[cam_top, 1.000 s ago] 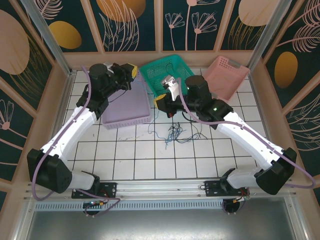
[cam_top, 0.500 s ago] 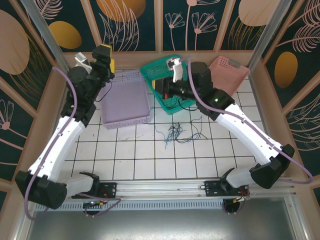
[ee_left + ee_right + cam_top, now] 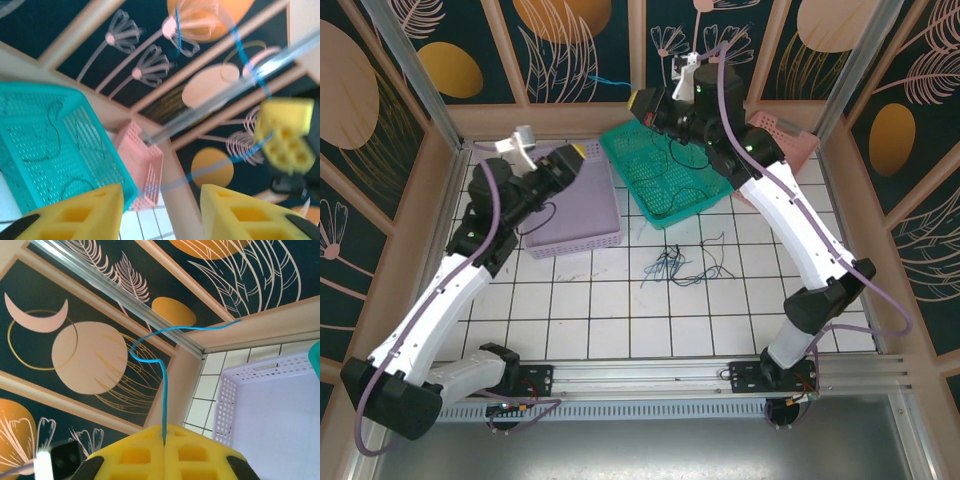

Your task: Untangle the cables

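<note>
The right gripper (image 3: 164, 434) has its two yellow fingers (image 3: 130, 457) pressed tight together. They pinch a thin blue cable (image 3: 163, 390). The blue cable goes up from the fingers, bends, and its loose end sticks out in the air. From the top camera, this gripper is held up high at the far side, in front of the dark wall with the painted flowers.

The left gripper (image 3: 161, 201) has its yellow fingers (image 3: 85, 215) apart, with nothing between them. From the top, it hangs over the lavender basket (image 3: 575, 238) at the far left.

Just right of the lavender basket is a teal basket (image 3: 705, 195). A thin black cable (image 3: 56, 132) lies looped inside it. A pink basket (image 3: 790, 150) leans at the far right, partly behind the right arm.

More cables (image 3: 670, 265) lie on the white tiled table (image 3: 580, 310), near the middle and a little nearer than the teal basket. They are blue and dark strands in a small messy bunch.
</note>
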`<state>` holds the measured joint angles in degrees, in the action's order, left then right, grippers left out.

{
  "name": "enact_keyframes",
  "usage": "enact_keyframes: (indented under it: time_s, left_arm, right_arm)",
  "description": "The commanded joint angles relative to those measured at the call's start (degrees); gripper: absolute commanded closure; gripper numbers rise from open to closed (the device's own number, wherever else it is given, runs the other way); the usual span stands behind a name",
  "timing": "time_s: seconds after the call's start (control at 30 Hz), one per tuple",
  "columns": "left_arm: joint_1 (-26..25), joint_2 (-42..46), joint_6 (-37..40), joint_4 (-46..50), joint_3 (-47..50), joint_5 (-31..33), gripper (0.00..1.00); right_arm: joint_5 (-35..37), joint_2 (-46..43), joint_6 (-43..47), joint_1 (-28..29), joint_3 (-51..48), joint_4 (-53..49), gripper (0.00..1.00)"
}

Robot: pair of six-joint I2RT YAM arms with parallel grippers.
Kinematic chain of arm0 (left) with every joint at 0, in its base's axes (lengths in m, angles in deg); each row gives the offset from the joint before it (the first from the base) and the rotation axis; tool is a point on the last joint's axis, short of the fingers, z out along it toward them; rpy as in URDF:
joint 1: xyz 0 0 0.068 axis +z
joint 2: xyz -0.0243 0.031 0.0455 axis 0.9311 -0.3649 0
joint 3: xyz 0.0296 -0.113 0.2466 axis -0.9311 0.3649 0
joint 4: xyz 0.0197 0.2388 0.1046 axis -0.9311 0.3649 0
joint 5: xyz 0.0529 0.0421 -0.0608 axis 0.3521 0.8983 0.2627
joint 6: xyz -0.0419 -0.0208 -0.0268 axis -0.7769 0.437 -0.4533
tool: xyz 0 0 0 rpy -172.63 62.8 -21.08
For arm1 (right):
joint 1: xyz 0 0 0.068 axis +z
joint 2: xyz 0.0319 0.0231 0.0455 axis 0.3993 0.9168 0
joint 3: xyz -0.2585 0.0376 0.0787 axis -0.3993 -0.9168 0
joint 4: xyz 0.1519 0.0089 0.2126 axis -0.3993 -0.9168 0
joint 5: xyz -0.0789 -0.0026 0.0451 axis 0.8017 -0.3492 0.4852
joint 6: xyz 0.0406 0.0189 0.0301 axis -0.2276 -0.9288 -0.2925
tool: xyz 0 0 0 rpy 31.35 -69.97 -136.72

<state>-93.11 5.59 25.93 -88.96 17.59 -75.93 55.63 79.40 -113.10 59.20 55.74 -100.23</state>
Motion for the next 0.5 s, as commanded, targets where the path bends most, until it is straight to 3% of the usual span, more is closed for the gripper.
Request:
enact_keyframes:
  time_s: [0.0, 0.2, 0.47]
  left_arm:
    - [-3.51, -1.06, 13.51, -0.01, -2.37, -0.01, 0.48]
    - [-5.15, -4.0, 26.38, 0.72, -4.4, 3.76, 0.31]
    - [-7.85, -8.21, 41.38, 3.78, -7.57, 15.14, 0.24]
  right_arm:
    - [-2.35, 2.82, -8.44, -0.59, 4.88, -2.9, 1.0]
    - [-5.97, 6.13, -13.7, -0.68, 8.7, -2.27, 1.0]
    - [-8.49, 7.49, -16.4, -0.3, 11.29, -3.32, 1.0]
